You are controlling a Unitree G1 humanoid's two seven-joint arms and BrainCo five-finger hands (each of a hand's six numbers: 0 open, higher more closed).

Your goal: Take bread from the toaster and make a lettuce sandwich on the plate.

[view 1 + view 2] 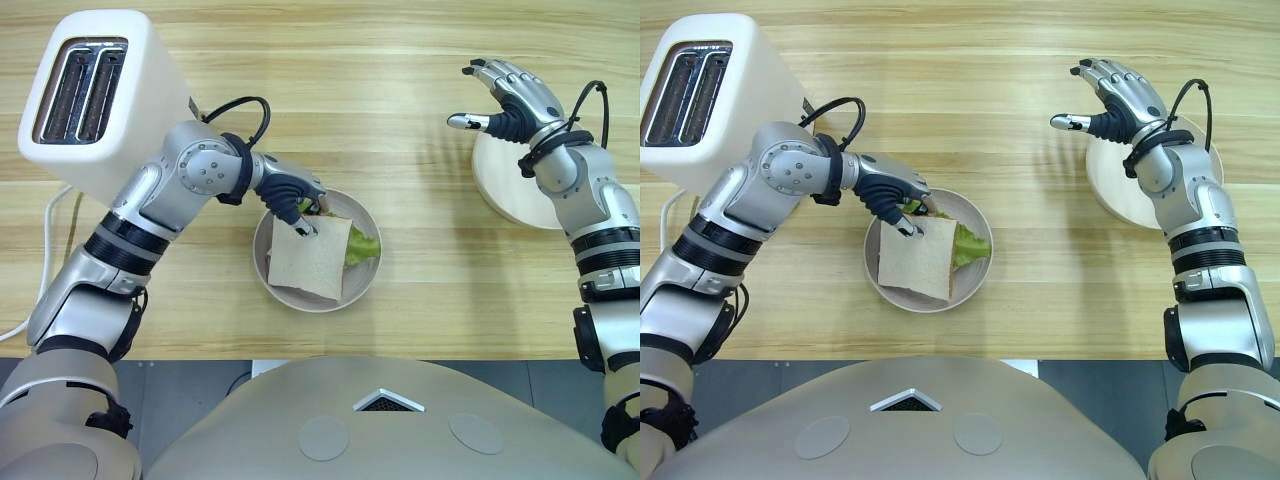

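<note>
- Round beige shallow plate (363, 278): on the pale wooden counter (400, 60), close to the counter's front edge, about midway across.
- Square slice of light brown bread (312, 262): flat inside the plate, turned cornerwise, covering the plate's left and middle; bare plate showing along the right and front rim.
- Green lettuce leaf (363, 247): in the plate, under the bread slice, peeking out past the slice's right edge; a further scrap of green at the slice's top corner, between the fingers.
- Left hand (293, 197): over the far-left rim of the plate, fingers curled together and closed on the top corner of the bread slice, thumb tip pressed on the slice's upper face.
- Round cream-coloured disc (500, 190): flat on the counter, right of the plate and a little farther back, well apart from it.
- Right hand (512, 98): well to the right of the plate and farther back, above the far edge of the disc, fingers spread apart, nothing held.
- White box-shaped toaster with two dark slots (95, 100): standing on the counter, far left of the plate and behind it, slots facing up, well apart from the plate.
</note>
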